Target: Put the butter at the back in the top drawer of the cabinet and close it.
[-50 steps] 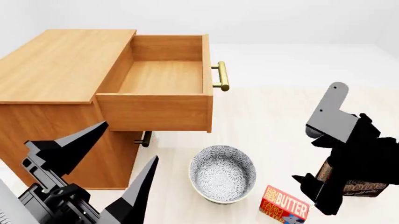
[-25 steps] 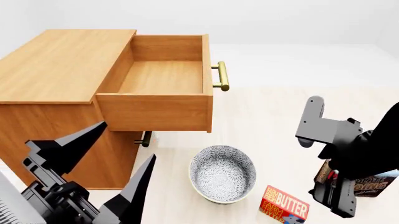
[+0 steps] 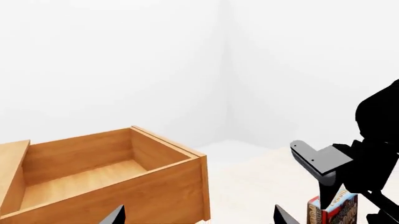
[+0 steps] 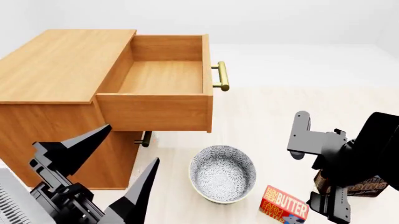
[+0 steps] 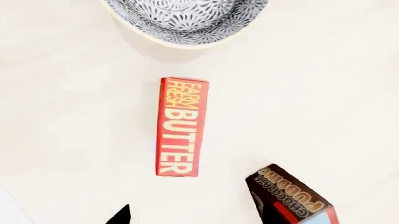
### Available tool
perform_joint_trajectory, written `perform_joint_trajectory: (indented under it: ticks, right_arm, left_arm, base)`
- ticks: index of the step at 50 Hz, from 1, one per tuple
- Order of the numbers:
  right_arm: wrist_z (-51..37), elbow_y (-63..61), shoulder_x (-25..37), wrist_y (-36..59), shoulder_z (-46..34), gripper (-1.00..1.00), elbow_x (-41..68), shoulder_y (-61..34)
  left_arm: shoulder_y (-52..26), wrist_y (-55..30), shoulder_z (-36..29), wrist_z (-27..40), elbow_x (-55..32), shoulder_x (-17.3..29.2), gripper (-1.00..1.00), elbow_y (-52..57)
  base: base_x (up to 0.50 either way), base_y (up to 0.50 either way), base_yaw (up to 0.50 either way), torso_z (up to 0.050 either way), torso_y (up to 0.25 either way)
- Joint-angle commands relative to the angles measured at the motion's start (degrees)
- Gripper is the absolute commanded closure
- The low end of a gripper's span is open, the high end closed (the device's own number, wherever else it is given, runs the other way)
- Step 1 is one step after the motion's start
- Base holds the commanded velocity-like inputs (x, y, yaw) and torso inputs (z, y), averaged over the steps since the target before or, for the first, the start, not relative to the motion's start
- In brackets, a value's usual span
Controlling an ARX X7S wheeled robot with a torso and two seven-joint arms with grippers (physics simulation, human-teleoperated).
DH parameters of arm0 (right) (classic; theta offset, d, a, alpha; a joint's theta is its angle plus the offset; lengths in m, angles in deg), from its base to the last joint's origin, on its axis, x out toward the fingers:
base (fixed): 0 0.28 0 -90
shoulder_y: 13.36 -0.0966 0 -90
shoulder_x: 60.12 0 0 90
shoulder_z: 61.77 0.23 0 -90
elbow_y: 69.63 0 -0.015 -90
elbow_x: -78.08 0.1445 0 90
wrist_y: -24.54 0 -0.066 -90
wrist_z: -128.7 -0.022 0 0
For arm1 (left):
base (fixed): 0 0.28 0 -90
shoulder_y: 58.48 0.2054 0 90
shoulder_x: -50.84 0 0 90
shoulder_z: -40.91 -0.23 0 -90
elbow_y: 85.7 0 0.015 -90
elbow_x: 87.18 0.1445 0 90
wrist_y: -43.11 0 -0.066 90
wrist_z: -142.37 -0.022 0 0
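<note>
Butter (image 5: 181, 127) flat printed carton | bowl (image 4: 223, 173) patterned | left jaws apart | right jaws unclear

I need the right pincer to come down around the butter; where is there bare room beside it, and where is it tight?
Around the butter, the floor is bare along both long sides. The patterned bowl borders one short end with a small gap, and the chocolate pudding box lies off diagonally from the other end, across a clear gap. The top drawer stands open and bare.

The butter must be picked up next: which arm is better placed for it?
The right. Its gripper hangs close by the butter, whose box shows under its wrist camera. The left gripper is by the cabinet, farther off.
</note>
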Motion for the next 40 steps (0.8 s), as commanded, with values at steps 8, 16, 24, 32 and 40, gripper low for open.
perform_joint_trajectory:
  ticks: [8, 16, 24, 32, 40]
  right_arm:
    - [0.4, 2.8, -1.0, -3.5, -3.8, -1.0, -2.0, 3.6]
    - [-0.1, 5.1, -1.8, -5.4, -4.0, -1.0, -2.3, 5.6]
    - [-0.3, 7.2, -2.3, -6.5, -4.0, -1.0, -2.3, 6.8]
    - [-1.2, 9.3, -2.6, -8.3, -3.1, -1.0, -2.0, 8.4]
    - [-1.4, 11.0, -3.1, -10.0, -3.0, -1.0, -2.1, 9.8]
  left_arm:
    - [0.1, -0.2, 0.0, -0.5, -0.4, -0.5, -1.0, -0.5]
    - [0.2, -0.4, 0.1, -0.7, -0.8, -0.6, -1.0, -0.7]
    - [0.4, -0.3, 0.0, -0.9, -0.8, -0.9, -1.0, -1.0]
    - [0.6, -0.4, 0.0, -0.7, -0.7, -1.2, -1.0, -1.2]
    - [0.7, -0.5, 0.0, -0.6, -0.6, -1.4, -1.0, -1.3]
  base:
    - [0.0, 0.0, 0.0, 0.0, 0.0]
    - [0.0, 0.0, 0.0, 0.0, 0.0]
    - [0.0, 0.0, 0.0, 0.0, 0.0]
    - [0.0, 0.0, 0.0, 0.0, 0.0]
    - [0.0, 0.0, 0.0, 0.0, 0.0]
